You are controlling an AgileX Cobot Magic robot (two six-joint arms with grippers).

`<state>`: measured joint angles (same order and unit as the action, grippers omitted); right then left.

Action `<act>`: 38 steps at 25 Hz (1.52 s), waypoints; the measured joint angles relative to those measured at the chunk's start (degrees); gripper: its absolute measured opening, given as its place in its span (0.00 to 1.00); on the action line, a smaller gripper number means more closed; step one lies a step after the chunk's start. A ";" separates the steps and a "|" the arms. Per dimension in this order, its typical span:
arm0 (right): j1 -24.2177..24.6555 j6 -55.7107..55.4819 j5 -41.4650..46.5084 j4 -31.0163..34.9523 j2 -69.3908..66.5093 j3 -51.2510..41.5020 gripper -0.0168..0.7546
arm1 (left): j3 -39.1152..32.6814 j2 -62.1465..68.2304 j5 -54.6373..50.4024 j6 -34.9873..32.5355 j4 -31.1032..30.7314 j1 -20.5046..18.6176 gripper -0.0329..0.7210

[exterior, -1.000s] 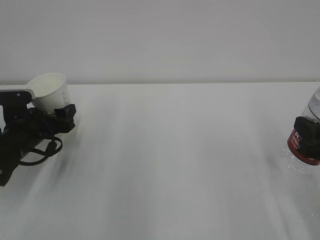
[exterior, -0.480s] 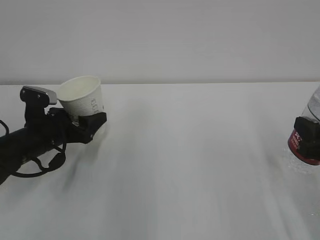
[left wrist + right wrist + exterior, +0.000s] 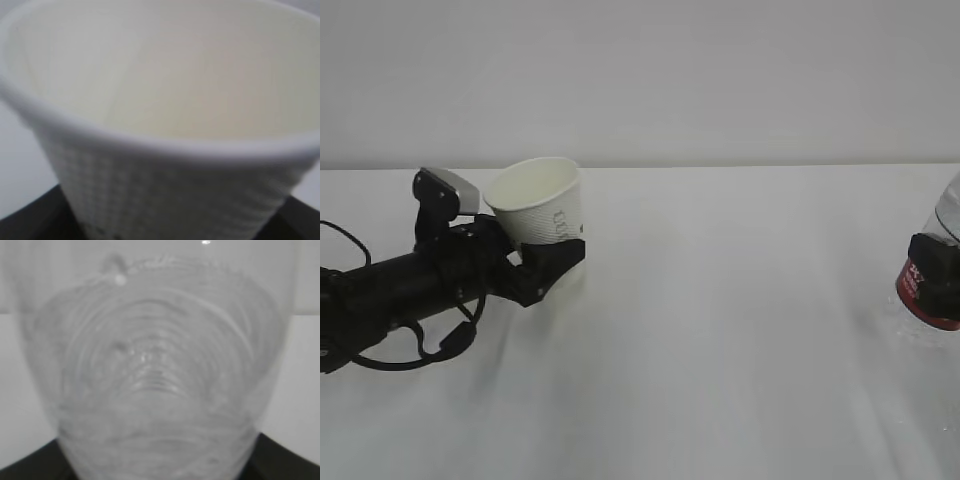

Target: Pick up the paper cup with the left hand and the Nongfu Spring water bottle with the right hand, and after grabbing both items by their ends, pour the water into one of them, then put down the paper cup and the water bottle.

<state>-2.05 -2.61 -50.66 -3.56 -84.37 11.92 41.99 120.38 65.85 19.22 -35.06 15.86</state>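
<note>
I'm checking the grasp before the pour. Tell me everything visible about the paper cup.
The paper cup is small, white and tapered, with a rolled rim, a dimpled wall and faint dark print on its side. It is held clear of the table, left of centre, mouth up and tilted slightly. The left gripper clamps its lower part. The inside looks pale; whether it holds any liquid cannot be told.

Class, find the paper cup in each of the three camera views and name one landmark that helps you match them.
Exterior view: paper cup left of centre, held in the left claw, slightly tilted.
Left wrist view: paper cup fills the frame, rim nearest.
Right wrist view: not in it; only the water bottle shows.
Shared landmark: the white table.
</note>
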 joint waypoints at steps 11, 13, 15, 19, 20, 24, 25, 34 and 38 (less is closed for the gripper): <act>0.00 0.20 0.00 0.00 0.00 0.00 0.56 | 2.49 0.00 0.00 1.04 -0.77 8.44 0.78; 0.00 0.27 0.00 0.00 0.00 0.00 0.56 | 2.72 0.00 0.00 1.19 -0.93 9.68 0.78; 0.00 0.27 0.00 0.00 0.00 0.00 0.56 | 3.36 0.00 0.00 1.22 -1.08 11.28 0.78; 0.00 0.27 0.00 0.00 0.00 0.00 0.56 | 5.42 0.00 -1.57 1.43 -1.30 14.50 0.78; 0.00 0.27 0.00 0.00 0.00 0.00 0.56 | 6.10 0.00 -2.42 1.55 -1.30 15.18 0.78; 0.00 0.27 0.00 0.00 0.00 0.00 0.56 | 8.51 0.00 -6.02 1.78 -1.30 18.37 0.78; 0.00 0.27 0.00 0.00 0.00 0.00 0.56 | 8.96 0.00 -6.78 1.78 -1.30 19.14 0.78; 0.00 0.27 4.90 -1.11 4.30 0.00 0.56 | 9.71 0.00 -8.89 3.98 -1.39 22.23 0.78; 0.00 0.27 8.08 -1.23 7.75 -0.09 0.56 | 9.71 0.00 -9.28 4.87 -1.49 23.28 0.77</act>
<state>-2.05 -2.34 -42.58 -4.79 -76.62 11.83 51.70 120.38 56.56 24.08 -36.56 39.15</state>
